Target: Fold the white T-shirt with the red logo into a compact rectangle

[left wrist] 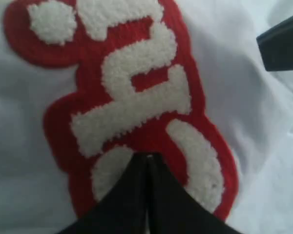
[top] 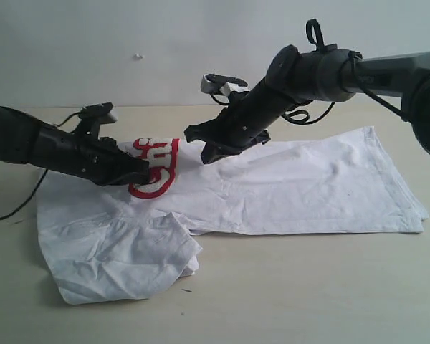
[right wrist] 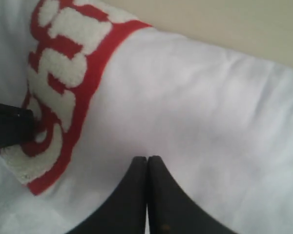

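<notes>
Table [top: 308,287] pale, matte. White T-shirt [top: 301,186] lies across middle of table, flat body running toward 3 o'clock, crumpled bunch at 7 o'clock. Red logo [top: 161,159] on shirt, 10 o'clock of centre, edge curled. Left gripper [top: 140,173] low, tip touching logo, fingers [left wrist: 132,195] clenched together; cloth pinched or not, cannot tell. Right gripper [top: 204,152] near 12 o'clock, just beside logo, over white cloth, fingers [right wrist: 136,195] likewise pressed tight.
</notes>
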`<state>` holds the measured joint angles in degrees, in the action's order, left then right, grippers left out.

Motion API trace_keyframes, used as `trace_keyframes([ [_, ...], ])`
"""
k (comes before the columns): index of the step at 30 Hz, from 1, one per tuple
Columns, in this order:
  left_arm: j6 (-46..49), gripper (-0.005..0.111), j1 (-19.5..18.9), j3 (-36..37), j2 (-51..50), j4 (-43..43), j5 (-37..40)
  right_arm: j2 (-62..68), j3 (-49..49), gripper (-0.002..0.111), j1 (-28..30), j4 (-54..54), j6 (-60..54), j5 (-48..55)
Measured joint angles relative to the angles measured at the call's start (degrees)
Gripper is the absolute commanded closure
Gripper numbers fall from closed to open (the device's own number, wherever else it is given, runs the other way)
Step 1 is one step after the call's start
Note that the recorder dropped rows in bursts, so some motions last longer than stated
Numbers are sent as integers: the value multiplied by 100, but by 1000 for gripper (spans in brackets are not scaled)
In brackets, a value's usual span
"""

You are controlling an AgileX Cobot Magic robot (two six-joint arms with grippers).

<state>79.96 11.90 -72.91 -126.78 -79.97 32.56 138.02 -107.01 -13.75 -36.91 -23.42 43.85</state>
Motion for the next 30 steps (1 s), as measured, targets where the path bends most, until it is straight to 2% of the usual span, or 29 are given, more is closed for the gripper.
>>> trace_keyframes([
  [6,-956,107,145,-464,-215,703,-9,213,-23,108,0,395,234,-1],
  [13,-794,107,157,-774,45,716,-83,20,-365,108,0,392,37,-75],
  [17,-714,107,202,-983,135,494,-586,-33,-472,108,-23,203,-103,-526],
  [21,-851,107,202,-1033,-178,467,-855,271,-483,108,-36,160,-79,-647],
  [25,-1207,107,191,-1052,-569,848,-864,629,-483,108,-36,143,11,-574],
  [30,-1672,107,180,-1102,-553,1251,-933,629,-483,108,-36,141,74,-584],
])
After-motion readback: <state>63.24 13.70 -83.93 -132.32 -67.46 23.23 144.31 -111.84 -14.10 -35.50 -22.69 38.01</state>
